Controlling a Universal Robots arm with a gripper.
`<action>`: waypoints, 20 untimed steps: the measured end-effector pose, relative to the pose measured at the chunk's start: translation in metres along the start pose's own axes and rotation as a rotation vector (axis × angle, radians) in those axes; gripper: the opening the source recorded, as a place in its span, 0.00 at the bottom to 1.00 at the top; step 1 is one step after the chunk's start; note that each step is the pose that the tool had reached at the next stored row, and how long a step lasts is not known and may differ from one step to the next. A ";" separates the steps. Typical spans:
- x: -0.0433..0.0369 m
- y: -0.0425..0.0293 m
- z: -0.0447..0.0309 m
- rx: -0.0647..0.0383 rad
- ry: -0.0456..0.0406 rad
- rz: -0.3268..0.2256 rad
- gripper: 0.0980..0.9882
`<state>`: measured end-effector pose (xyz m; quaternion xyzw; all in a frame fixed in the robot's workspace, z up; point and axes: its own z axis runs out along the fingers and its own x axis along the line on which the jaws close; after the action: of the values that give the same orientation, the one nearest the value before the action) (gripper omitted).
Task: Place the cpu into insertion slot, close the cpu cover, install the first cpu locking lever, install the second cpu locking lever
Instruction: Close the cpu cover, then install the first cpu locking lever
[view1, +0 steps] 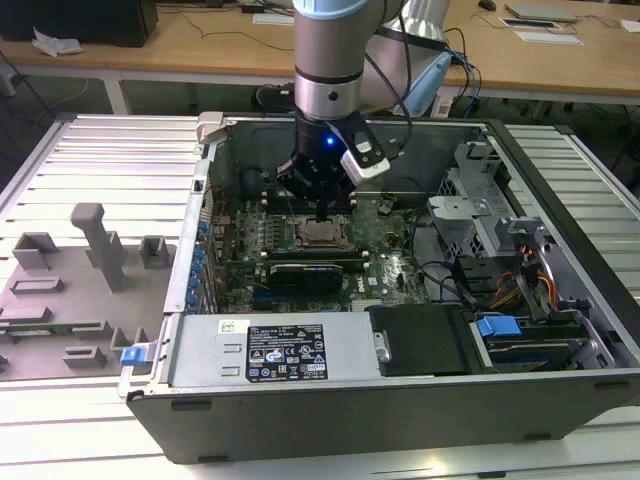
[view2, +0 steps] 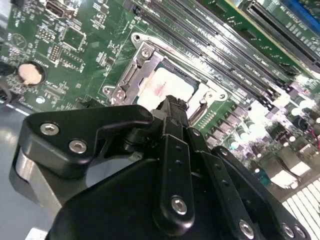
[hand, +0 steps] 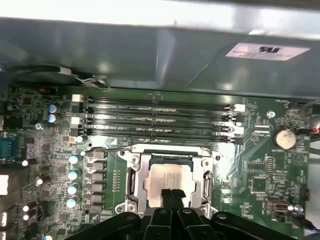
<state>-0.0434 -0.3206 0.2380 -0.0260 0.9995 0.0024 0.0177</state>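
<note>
Seemingly clenched on nothing, the tool (hand: 172, 194) covers one edge of the seated cpu (hand: 166, 175); contact is unclear.

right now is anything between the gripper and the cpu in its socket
Nothing visible does. In the first wrist view the black gripper hangs shut right over the silver-grey square cpu, whose top shows bare through the window of the thin grey metal cpu cover lying around it.
</note>
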 end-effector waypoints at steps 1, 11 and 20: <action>-0.0001 0.0000 -0.0023 0.000 0.0001 0.000 0.01; -0.0002 0.0000 -0.0039 0.000 0.0000 0.000 0.01; 0.0029 0.0001 -0.0050 0.000 -0.0003 0.000 0.01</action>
<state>-0.0464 -0.3207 0.2429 -0.0259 0.9995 0.0023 0.0179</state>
